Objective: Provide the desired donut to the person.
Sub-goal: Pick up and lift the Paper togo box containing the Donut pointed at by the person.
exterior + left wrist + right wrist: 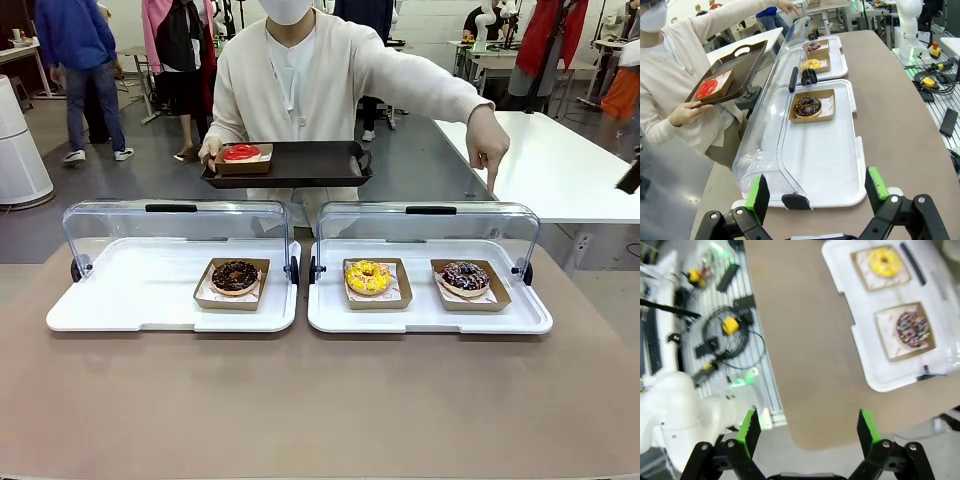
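Note:
The person (300, 70) stands at the far side and holds a black tray (310, 163) carrying a red donut (240, 153) in a brown card tray. The person's other hand (488, 140) points a finger down at the right end of the right case, above the sprinkled chocolate donut (466, 276). A yellow donut (368, 277) sits beside it, and a chocolate donut (235, 276) lies in the left case. My left gripper (817, 192) hangs open out past the left end of the left case. My right gripper (807, 427) is open over the table's edge, apart from the sprinkled donut (913, 329).
Two white display trays (130, 310) (430, 318) stand side by side with their clear lids (175, 225) raised toward the person. The brown tabletop (320, 400) in front of them is bare. Cables and a white robot base (675, 405) lie beside the table.

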